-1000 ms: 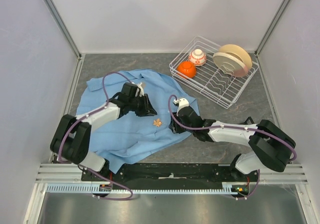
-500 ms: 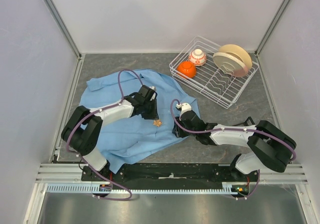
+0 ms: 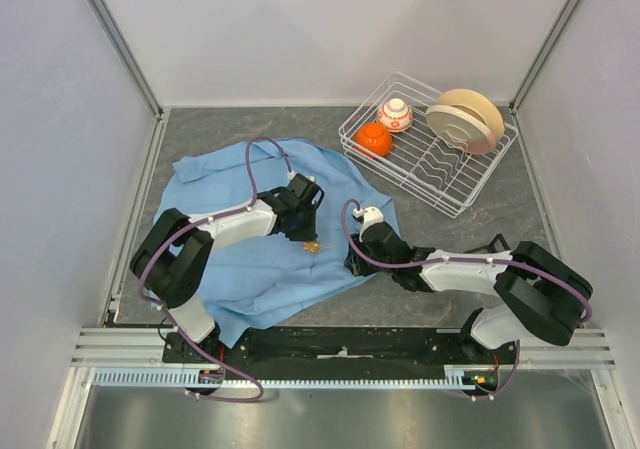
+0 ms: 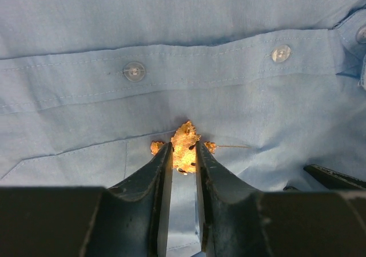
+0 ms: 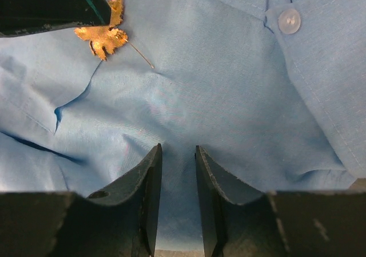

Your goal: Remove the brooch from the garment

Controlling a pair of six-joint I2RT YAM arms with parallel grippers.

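garment [image 4: 229, 16]: thin matt woven cloth | brooch [image 4: 185, 145]: glittery gold-orange, possibly metal | fingers [image 4: 151, 180]: smooth dark plastic

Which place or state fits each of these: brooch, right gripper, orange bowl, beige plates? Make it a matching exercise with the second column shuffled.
Column one:
1. brooch
2. right gripper
3. orange bowl
4. beige plates

Column two:
A. standing on edge at the right end of the wire rack
B. jaws part open and empty, just above the shirt
C. sitting in the rack's left corner
D. on the shirt, at the left gripper's open fingertips

Pairs: 1-D, 2-B, 3-C, 4-A.
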